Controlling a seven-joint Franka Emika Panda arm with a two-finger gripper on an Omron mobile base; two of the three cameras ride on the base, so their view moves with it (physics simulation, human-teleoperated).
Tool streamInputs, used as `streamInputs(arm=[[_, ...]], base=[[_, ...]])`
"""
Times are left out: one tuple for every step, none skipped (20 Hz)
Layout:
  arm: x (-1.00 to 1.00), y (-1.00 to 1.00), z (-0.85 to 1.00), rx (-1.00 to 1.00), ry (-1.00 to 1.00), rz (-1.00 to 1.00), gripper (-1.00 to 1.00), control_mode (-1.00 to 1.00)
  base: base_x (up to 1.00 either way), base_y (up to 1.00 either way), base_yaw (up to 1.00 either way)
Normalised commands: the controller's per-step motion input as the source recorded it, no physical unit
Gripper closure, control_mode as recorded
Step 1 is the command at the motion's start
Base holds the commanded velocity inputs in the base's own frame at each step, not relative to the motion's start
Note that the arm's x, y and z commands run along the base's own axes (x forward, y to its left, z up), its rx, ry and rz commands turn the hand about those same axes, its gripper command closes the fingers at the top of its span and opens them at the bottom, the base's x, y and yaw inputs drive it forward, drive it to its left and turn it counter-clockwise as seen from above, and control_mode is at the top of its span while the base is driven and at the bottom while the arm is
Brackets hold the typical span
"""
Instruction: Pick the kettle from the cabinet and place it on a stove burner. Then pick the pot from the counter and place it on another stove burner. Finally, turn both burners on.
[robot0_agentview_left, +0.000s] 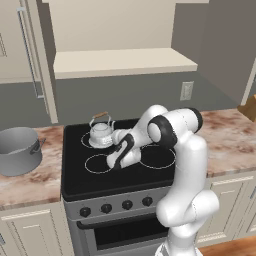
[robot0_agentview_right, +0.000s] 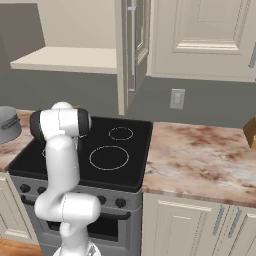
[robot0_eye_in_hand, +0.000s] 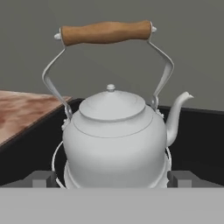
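The kettle (robot0_agentview_left: 101, 131) stands upright on the stove's back left burner, its brown wooden handle raised; in the hand view the kettle (robot0_eye_in_hand: 114, 140) is close ahead with its spout to the right. My gripper (robot0_agentview_left: 112, 149) is open just in front of it, level with its base, holding nothing; a fingertip (robot0_eye_in_hand: 42, 178) shows at each side of the kettle's foot. The pot (robot0_agentview_left: 19, 149) sits on the counter (robot0_agentview_left: 35, 182) left of the stove, also seen as the pot (robot0_agentview_right: 9, 124) at the far left. The cabinet (robot0_agentview_left: 125, 61) shelf above is bare.
The black stove top (robot0_agentview_left: 120, 180) has ringed burners, and a row of knobs (robot0_agentview_left: 116, 205) lines its front. An open cabinet door (robot0_agentview_right: 131, 50) hangs above the stove's back. A brown object (robot0_agentview_left: 249, 106) stands on the counter at the far right.
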Motion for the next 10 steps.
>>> streamInputs(arm=[[0.18, 0.04, -0.04, 0.0, 0.0, 0.0, -1.0, -1.0], [0.18, 0.04, -0.05, 0.0, 0.0, 0.0, -1.0, -1.0], [0.19, 0.04, -0.05, 0.0, 0.0, 0.0, -1.0, -1.0], [0.18, 0.04, -0.05, 0.0, 0.0, 0.0, -1.0, -1.0], [0.19, 0.04, -0.06, 0.0, 0.0, 0.0, -1.0, -1.0], [0.18, 0.05, -0.06, 0.0, 0.0, 0.0, -1.0, -1.0], [0.18, 0.04, -0.07, 0.0, 0.0, 0.0, -1.0, -1.0], [0.18, 0.05, -0.09, 0.0, 0.0, 0.0, -1.0, -1.0], [0.19, 0.05, -0.09, 0.0, 0.0, 0.0, -1.0, -1.0], [0.2, 0.05, -0.1, 0.0, 0.0, 0.0, -1.0, -1.0]], base=[[0.0, 0.0, 0.0], [0.0, 0.0, 0.0], [0.0, 0.0, 0.0], [0.0, 0.0, 0.0], [0.0, 0.0, 0.0], [0.0, 0.0, 0.0], [0.0, 0.0, 0.0], [0.0, 0.0, 0.0], [0.0, 0.0, 0.0], [0.0, 0.0, 0.0]])
